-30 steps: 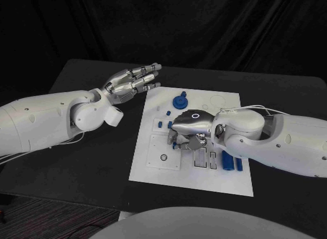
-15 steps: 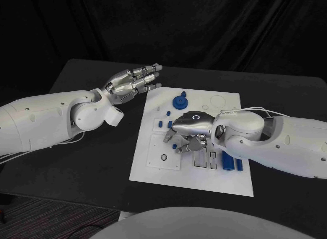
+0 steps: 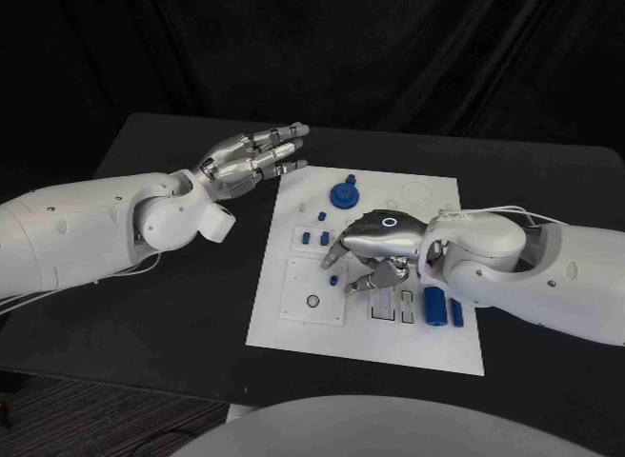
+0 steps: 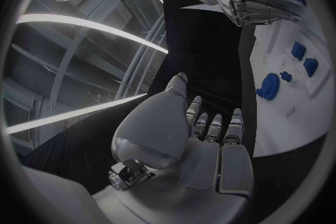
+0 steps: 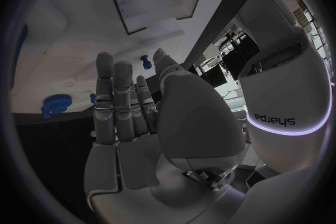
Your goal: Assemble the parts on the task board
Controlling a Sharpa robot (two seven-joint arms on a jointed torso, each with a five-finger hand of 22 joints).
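The white task board [image 3: 381,343] lies mid-table. On it are a round blue part [image 3: 343,195] near the far edge, two small blue pieces [image 3: 312,238] on its left side and two long blue pieces [image 3: 442,307] on its right side. My right hand [image 3: 374,252] hovers low over the board's middle, fingers partly bent with nothing in the palm [image 5: 140,140]. A small blue peg [image 5: 145,60] sits on the board just past its fingertips. My left hand [image 3: 251,152] is raised beside the board's far left corner, fingers apart and empty [image 4: 203,140].
Empty rectangular slots [image 3: 384,307] lie in the board just beside the right hand. A round socket [image 3: 312,302] sits near the board's left edge. Black table [image 3: 148,314] surrounds the board on all sides.
My right hand has shifted slightly to the right over the board and its fingers have opened a little. The left hand has not moved.
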